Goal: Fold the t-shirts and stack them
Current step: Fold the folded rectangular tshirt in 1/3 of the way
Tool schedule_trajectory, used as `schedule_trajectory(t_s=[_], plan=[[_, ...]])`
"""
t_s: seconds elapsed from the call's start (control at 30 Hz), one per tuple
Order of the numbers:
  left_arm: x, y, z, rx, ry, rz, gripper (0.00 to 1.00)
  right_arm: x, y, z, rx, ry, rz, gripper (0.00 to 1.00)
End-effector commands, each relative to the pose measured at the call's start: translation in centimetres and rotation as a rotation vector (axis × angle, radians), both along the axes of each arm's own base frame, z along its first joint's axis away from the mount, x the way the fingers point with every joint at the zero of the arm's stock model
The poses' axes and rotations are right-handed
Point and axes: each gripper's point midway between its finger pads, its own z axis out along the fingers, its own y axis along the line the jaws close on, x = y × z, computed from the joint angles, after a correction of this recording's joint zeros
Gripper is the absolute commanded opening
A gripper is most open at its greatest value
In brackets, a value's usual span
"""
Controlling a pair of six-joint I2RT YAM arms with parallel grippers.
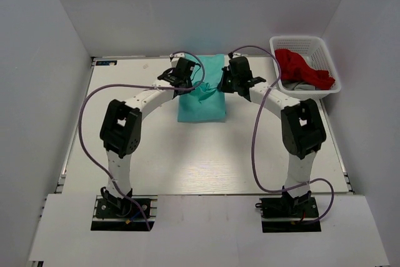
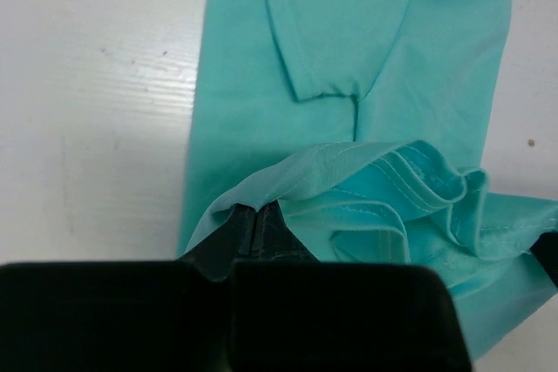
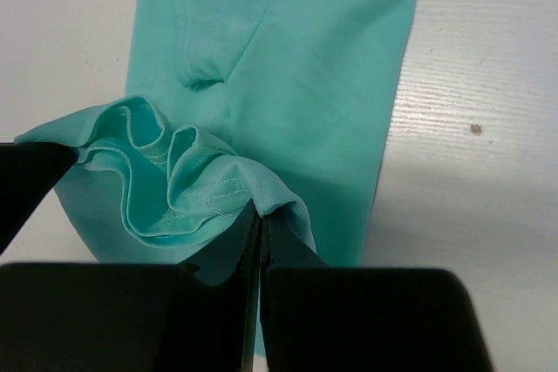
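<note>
Turquoise-green short-sleeved t-shirt of thin soft cloth (image 1: pixel 201 101) lies folded into a long narrow strip at the far middle of a white table (image 1: pixel 200 154), between the two arms. The left gripper (image 1: pixel 187 78) sits at the strip's left edge and the right gripper (image 1: pixel 228 79) at its right edge.

In the left wrist view, the left gripper's black fingers (image 2: pixel 283 237) are pressed together on a stitched hem of the shirt (image 2: pixel 349 41), which bunches up in ruffles just beside them. In the right wrist view, the right gripper's fingers (image 3: pixel 288 254) are likewise closed tight, pinching a gathered fold of hem, with the flat shirt (image 3: pixel 305 58) spread on the table beyond.

A white plastic mesh basket (image 1: pixel 310 94) stands at the far right of the table, holding a crumpled red cloth (image 1: pixel 303 67).
</note>
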Motion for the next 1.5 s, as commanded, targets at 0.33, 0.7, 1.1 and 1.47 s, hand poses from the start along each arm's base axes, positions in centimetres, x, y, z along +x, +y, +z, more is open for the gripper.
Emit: schedule_trajectory(t_s=[0.33, 0.7, 1.1, 1.47], plan=[[6.9, 1.6, 1.2, -0.039, -0.028, -0.007, 1.0, 6.2, 0.6, 0.0, 0.099, 0.035, 0.055, 0.68], [-2.3, 1.8, 0.2, -0.118, 0.094, -0.104, 1.0, -4.2, -0.2, 1.2, 0.201, 0.104, 0.163, 0.9], [-7.3, 2.9, -5.7, -0.125, 0.241, -0.105, 1.0, -7.9, -1.3, -5.9, 0.225, 0.31, 0.091, 0.9], [-7.3, 3.2, -10.3, -0.073, 0.346, -0.085, 0.72, -7.5, -1.2, -9.7, 0.256, 0.383, 0.03, 0.48]])
